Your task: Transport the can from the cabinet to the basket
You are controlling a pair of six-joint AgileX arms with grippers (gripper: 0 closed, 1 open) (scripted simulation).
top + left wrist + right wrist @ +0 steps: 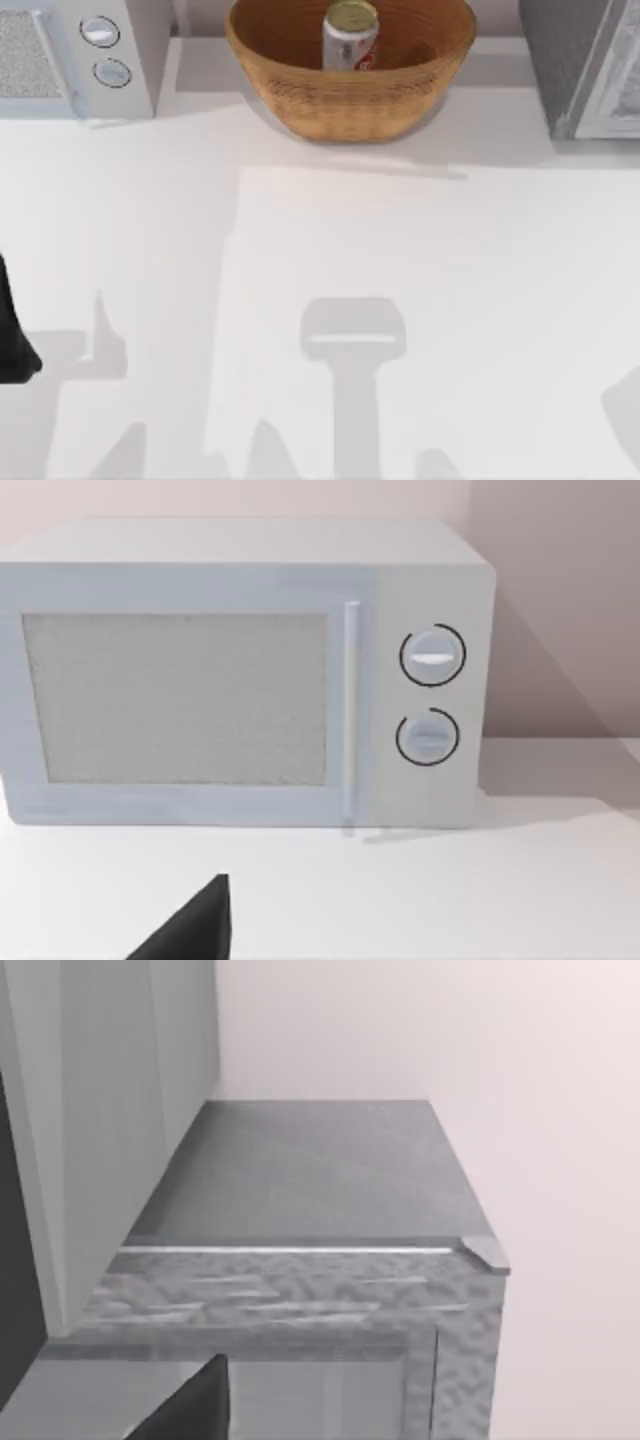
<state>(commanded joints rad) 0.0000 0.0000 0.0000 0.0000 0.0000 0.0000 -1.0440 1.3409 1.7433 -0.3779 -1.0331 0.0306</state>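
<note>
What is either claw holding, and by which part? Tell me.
Nothing is held. The can stands free inside the basket. The left claw faces the white appliance; the right claw faces the cabinet.

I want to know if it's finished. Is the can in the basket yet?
Yes. The can stands upright inside the basket, away from the cabinet. Nothing is in hand: the left arm sits at the table's left edge. Nothing looks left to do.
</note>
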